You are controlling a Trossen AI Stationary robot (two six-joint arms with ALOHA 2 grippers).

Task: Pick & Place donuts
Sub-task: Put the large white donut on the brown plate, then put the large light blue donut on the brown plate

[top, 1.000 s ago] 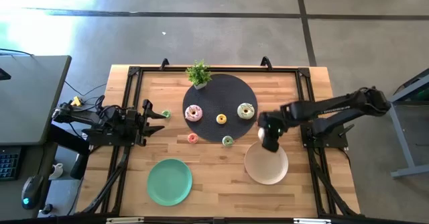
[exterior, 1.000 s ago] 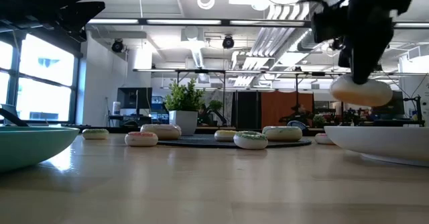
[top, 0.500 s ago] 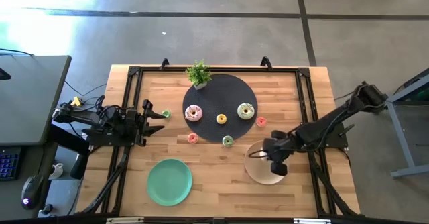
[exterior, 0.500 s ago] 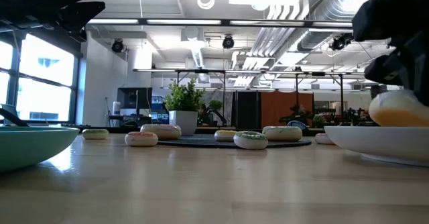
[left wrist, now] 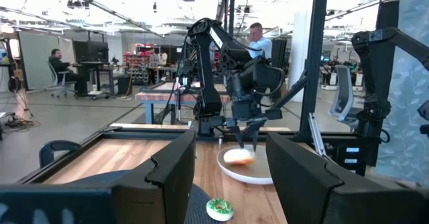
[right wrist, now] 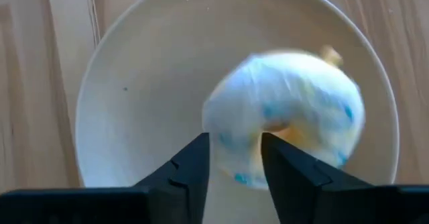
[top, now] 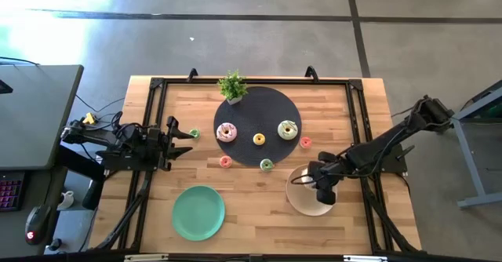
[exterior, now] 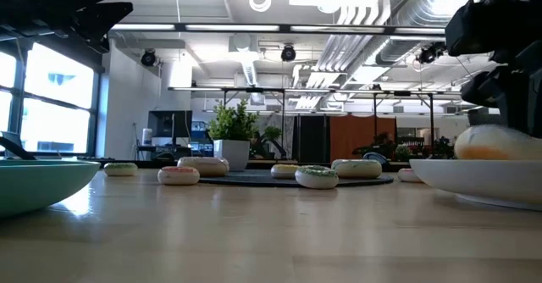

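The right gripper point(right wrist: 234, 160) has its fingers apart; right under it, the white-iced ring donut point(right wrist: 288, 117) lies in the round cream plate point(right wrist: 134, 83), dropped there to stay.

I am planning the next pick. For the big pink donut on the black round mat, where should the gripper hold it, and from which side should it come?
Probably from straight above: the pink donut lies flat on the black mat, too low for a side grip. Put one finger in its hole and one outside, pinching the ring, or span its outer edge.
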